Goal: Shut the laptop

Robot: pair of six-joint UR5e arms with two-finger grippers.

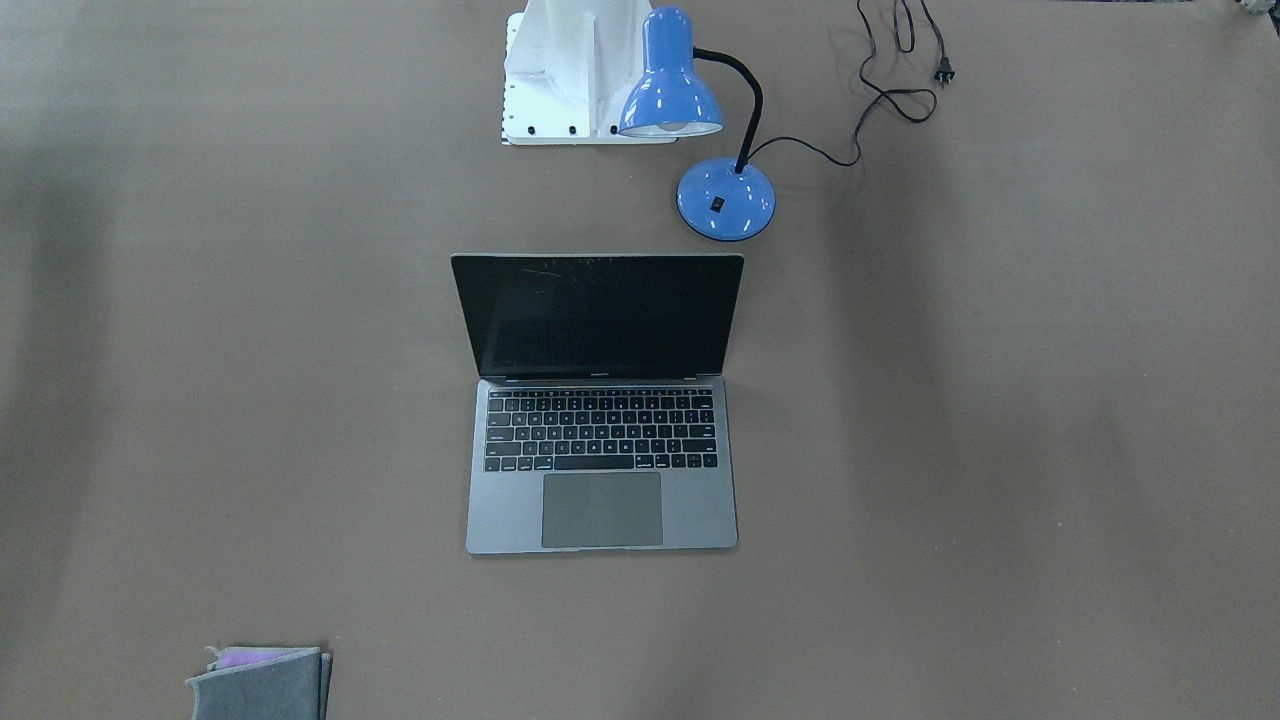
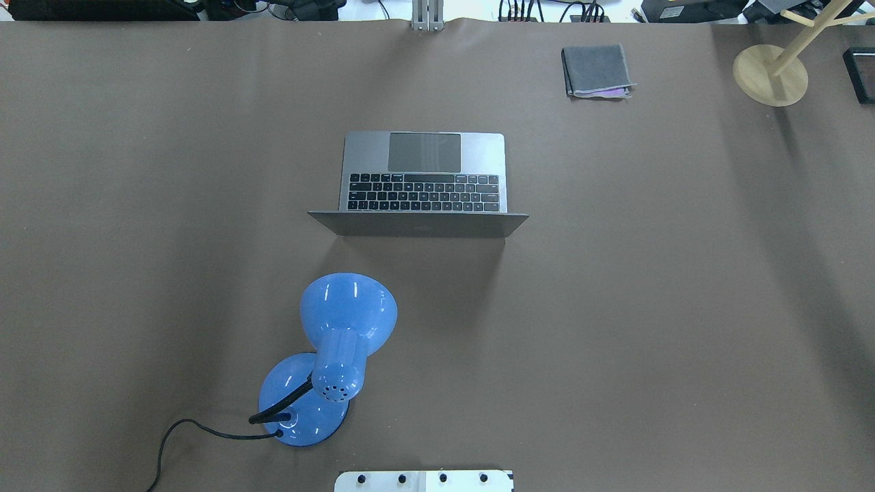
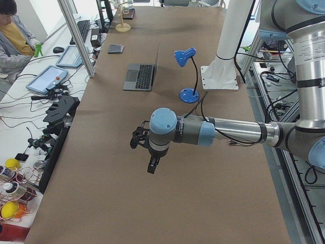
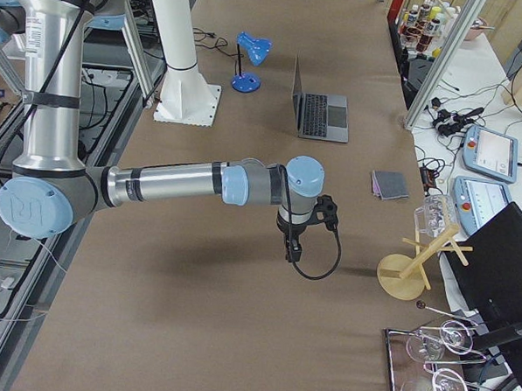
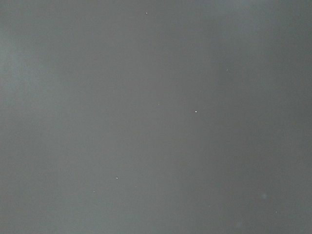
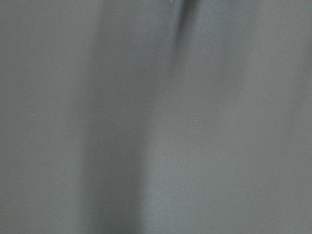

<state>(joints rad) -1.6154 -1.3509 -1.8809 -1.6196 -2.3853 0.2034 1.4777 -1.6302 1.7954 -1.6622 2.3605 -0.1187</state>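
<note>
The grey laptop (image 1: 600,440) stands open in the middle of the brown table, its dark screen upright and its keyboard and trackpad facing away from the robot. It also shows in the overhead view (image 2: 422,181), in the exterior left view (image 3: 142,75) and in the exterior right view (image 4: 316,111). My left gripper (image 3: 151,168) hangs over bare table far from the laptop, seen only in the exterior left view. My right gripper (image 4: 290,250) likewise hangs over bare table, seen only in the exterior right view. I cannot tell whether either is open or shut. Both wrist views show only plain table surface.
A blue desk lamp (image 2: 328,355) stands between the robot base and the laptop, its cord (image 1: 890,70) trailing on the table. A small folded grey cloth (image 2: 596,70) lies beyond the laptop. A wooden stand (image 2: 771,72) is at the far right. An operator (image 3: 15,35) sits at the side.
</note>
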